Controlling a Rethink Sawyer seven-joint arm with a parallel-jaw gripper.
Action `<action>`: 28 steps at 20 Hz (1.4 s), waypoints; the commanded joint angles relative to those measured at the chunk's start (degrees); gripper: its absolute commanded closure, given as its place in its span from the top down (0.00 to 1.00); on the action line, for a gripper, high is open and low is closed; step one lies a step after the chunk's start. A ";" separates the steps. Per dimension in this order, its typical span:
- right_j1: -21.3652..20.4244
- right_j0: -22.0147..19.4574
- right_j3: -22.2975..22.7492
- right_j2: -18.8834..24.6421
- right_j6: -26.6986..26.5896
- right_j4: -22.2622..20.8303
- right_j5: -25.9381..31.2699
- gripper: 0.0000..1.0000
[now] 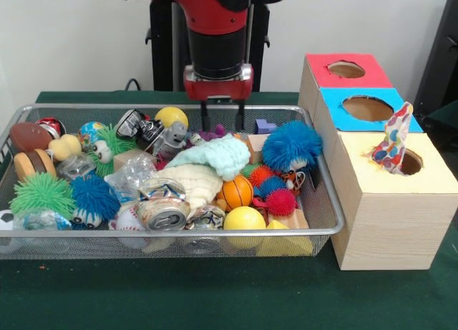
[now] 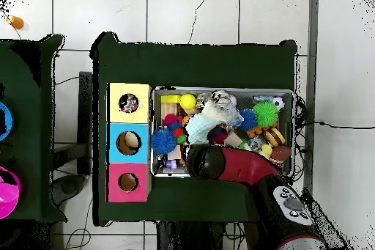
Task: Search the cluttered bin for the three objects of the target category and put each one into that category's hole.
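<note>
My gripper (image 1: 222,119) hangs open over the back middle of the wire bin (image 1: 172,233), its fingers (image 1: 205,119) holding nothing. Just below it lie a pale teal foam piece (image 1: 215,157) and a small purple toy (image 1: 209,135). The bin is packed with toys: a blue fuzzy ball (image 1: 291,145), an orange basketball (image 1: 237,191), a yellow ball (image 1: 244,219), a crushed can (image 1: 163,214) and a green spiky ball (image 1: 43,192). In the overhead view the red arm (image 2: 234,165) covers the gripper and part of the bin (image 2: 294,126).
To the right of the bin stand three boxes with round holes: red (image 1: 346,69), blue (image 1: 367,108) and yellow (image 1: 429,174). A colourful patterned object (image 1: 392,140) sticks out of the yellow box's hole. The boxes (image 2: 128,143) touch the bin's side.
</note>
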 commanded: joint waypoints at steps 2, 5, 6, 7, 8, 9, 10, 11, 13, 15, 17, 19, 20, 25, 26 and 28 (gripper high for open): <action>3.88 0.91 -9.33 -5.01 0.74 -11.11 -5.66 1.00; 5.69 -0.48 -10.19 -4.58 2.29 -13.38 -10.48 1.00; 6.72 -0.18 -10.96 -5.09 2.98 -14.35 -12.10 1.00; 7.93 0.17 -11.83 -5.75 3.71 -15.35 -14.19 1.00; 9.10 0.30 -12.39 -6.15 4.75 -15.52 -15.89 1.00; 10.02 0.17 -12.72 -6.21 5.29 -15.72 -17.42 1.00; 10.47 -0.04 -12.79 -6.00 5.33 -15.83 -18.10 1.00; 10.92 -0.24 -12.86 -5.78 5.37 -15.94 -18.77 1.00; 11.05 -0.37 -12.45 -5.87 5.93 -15.72 -20.42 1.00; 10.49 -0.84 -11.67 -5.24 5.86 -15.42 -20.85 1.00; 9.95 -1.26 -11.21 -4.44 5.16 -15.39 -20.47 1.00; 9.76 -1.62 -11.24 -3.69 4.52 -15.30 -20.13 1.00; 9.72 -1.56 -11.43 -3.67 4.34 -15.24 -20.05 1.00; 10.38 -1.61 -13.16 -4.24 3.06 -16.21 -20.15 1.00; 10.90 -1.70 -14.04 -4.39 2.45 -16.89 -20.29 1.00; 12.07 -2.37 -15.94 -4.49 1.13 -18.48 -20.52 1.00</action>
